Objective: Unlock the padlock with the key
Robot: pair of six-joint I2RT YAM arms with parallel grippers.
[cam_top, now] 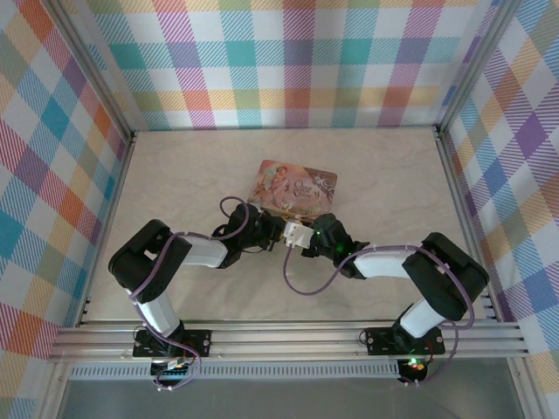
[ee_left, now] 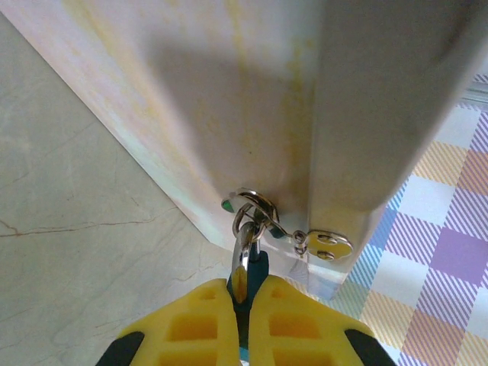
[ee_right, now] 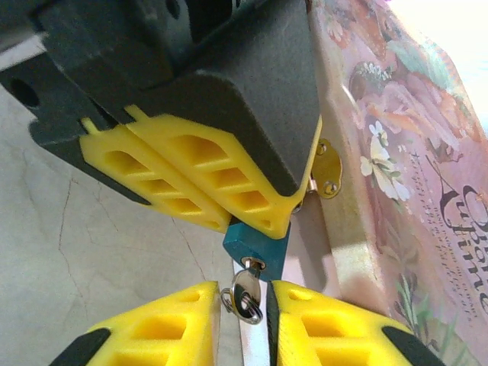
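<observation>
A pale, marble-patterned table [cam_top: 384, 175] is enclosed by walls [cam_top: 288, 61] covered in a pastel check. A pink illustrated tin [cam_top: 299, 185] is set near the middle of the table. Both arms are stretched toward its near edge, where their tips are brought almost together.

The padlock [ee_right: 255, 248] is found at that near edge of the tin, raised off the table. Its blue body is clamped between the yellow fingers of the left gripper [ee_right: 252, 226], which are pressed together around it. From the left wrist view, only a thin blue sliver of the body is seen between the closed fingers. Above them the silvery shackle [ee_left: 255, 207] is looped at the tin's side. A small gold plate [ee_left: 329, 244] is screwed on just beside it.

The key [ee_right: 247, 288] is seated in the keyhole on the padlock's lower face, and a small silver ring [ee_right: 231, 302] is hung from its head. The head is flanked by the two yellow fingers of the right gripper [ee_right: 244, 291], one on each side. Only a narrow gap is left between the fingers. The key is not yet pinched by the pads, since slim slits of space appear on either side of the head. The ring is seen right against the inner edge of the finger shown on the left in that view.
</observation>
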